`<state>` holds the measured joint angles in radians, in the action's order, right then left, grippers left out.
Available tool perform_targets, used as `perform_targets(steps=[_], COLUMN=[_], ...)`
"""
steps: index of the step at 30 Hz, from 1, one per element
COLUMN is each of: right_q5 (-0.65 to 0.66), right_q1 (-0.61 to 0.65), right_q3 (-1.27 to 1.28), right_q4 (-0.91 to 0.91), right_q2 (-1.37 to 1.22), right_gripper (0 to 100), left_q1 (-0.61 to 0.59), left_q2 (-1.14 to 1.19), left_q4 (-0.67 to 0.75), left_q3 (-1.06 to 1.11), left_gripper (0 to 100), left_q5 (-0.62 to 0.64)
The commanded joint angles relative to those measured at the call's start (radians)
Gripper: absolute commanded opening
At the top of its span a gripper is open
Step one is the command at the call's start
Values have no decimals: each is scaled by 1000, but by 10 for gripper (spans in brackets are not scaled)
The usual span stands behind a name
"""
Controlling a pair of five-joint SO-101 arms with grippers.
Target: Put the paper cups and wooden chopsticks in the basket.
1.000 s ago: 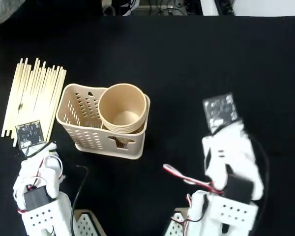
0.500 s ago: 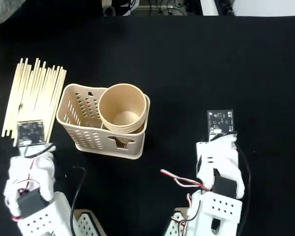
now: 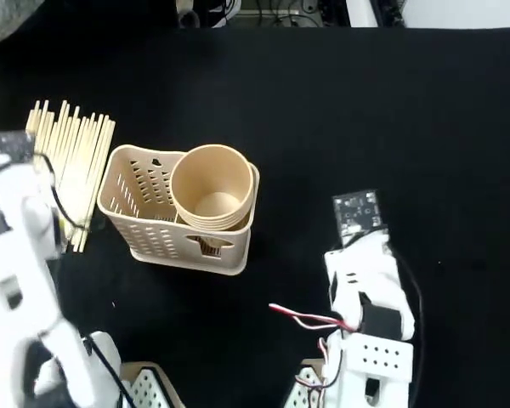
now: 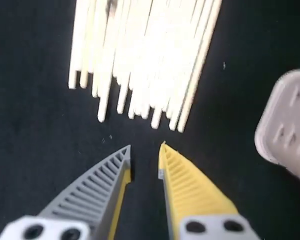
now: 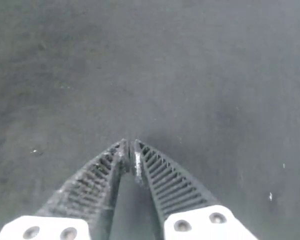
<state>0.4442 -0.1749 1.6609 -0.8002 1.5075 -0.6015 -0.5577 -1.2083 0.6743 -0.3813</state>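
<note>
A: What moved?
B: The left arm advanced along the table's left edge. Its gripper hung just short of the chopsticks' near ends, jaws slightly parted and empty.
A: Right gripper?
B: Near the front edge, jaws closed on nothing. The cups stood nested in the basket, beside the chopsticks.

We see two white arms, the left arm and the right arm, each topped by a dark circuit board. Red and white wires trail from the right one. The left gripper has ribbed fingers, one grey, one yellow; the right gripper is ribbed black on white screwed mounts.
</note>
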Motion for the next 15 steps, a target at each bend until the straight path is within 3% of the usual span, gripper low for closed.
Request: perform_targets(steps=[1,4,15], right_q5=[31,77,94], right_q1=[29,29,31], right_q3=[-1,-4,22], right_q4=[-8,-94,-315], right_q2=[44,97,374], right_gripper=[21,21,11], left_q1=[1,1,10], left_q2=[209,359,928], left_q4=[26,57,46], left_q3=[-219,-340,-789], left_gripper=[93,51,74], left_q5=[-9,-14,-12])
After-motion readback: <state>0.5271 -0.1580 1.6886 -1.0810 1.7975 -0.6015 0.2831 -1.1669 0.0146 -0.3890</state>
